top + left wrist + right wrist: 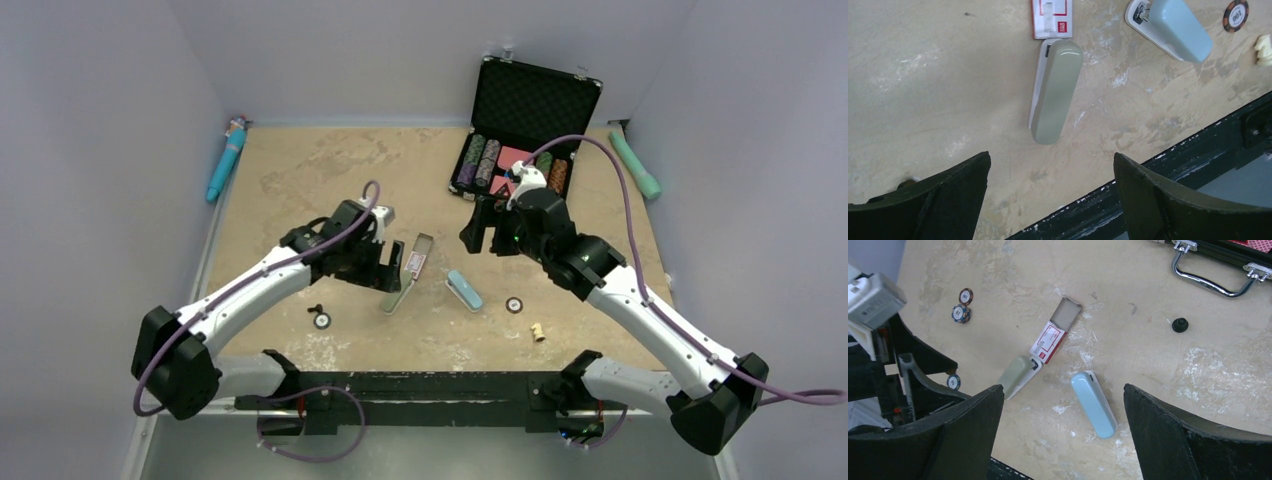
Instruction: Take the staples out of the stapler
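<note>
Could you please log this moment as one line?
left gripper: open, empty | right gripper: open, empty | stapler: lying on table, ungripped

- Soft, even overhead light here, table (pixel 300 170) bright, shadows faint and diffuse.
- Gentle sheen on the olive metal case (pixel 1055 90).
- Stapler (pixel 1094 405) crisp; right gripper's fingers (pixel 1178 440) dark, blurred.

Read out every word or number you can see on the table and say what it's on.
"100", on the poker chip beside the stapler.
Small print on the red-and-white label of the box: too blurred to read.
Marks on the other chips: too small to read.
No text shows on the stapler.
</note>
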